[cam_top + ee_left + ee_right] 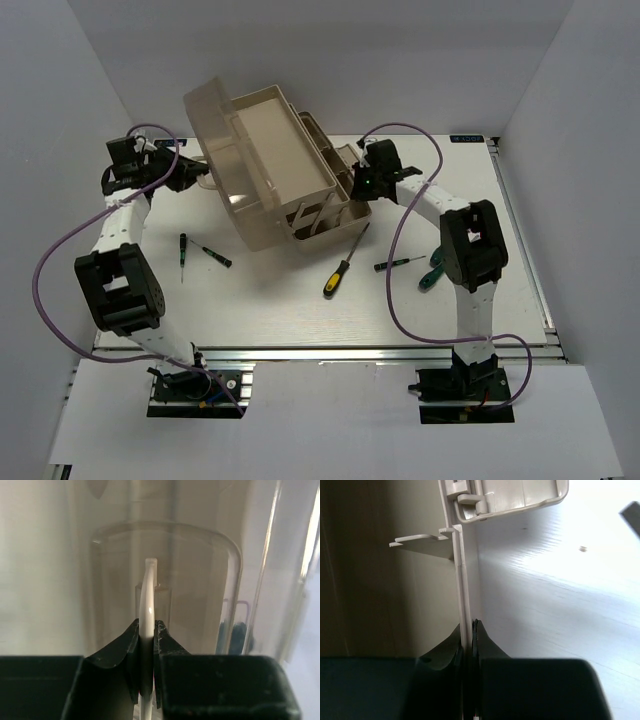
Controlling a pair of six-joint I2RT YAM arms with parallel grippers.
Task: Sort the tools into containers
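Left gripper (pixel 146 636): the jaws are pressed on a thin pale strip (pixel 148 597); it stands up between them and bends away past the fingertips.
Lid (pixel 213 150): translucent brown, swung open and tilted, right in front of the left jaws. I cannot tell for sure which part of it the strip is.
Right gripper (pixel 470 630): the jaws pinch a thin beige wall (pixel 464 575), which runs straight ahead out of them.
Toolbox (pixel 300 205): beige, tiers folded out, standing between the two pairs of jaws.
Yellow-and-black screwdriver (pixel 337 273): flat on the table (pixel 280 315), on the near side of the right jaws and well apart from them.
Dark driver (pixel 398 264) and green-handled tool (pixel 432 276): also on the table, near each other, nearer to the arm bases than the right jaws.
Two short dark drivers (pixel 183 248) (pixel 212 254): on the table, on the near side of the left jaws, not touching them.
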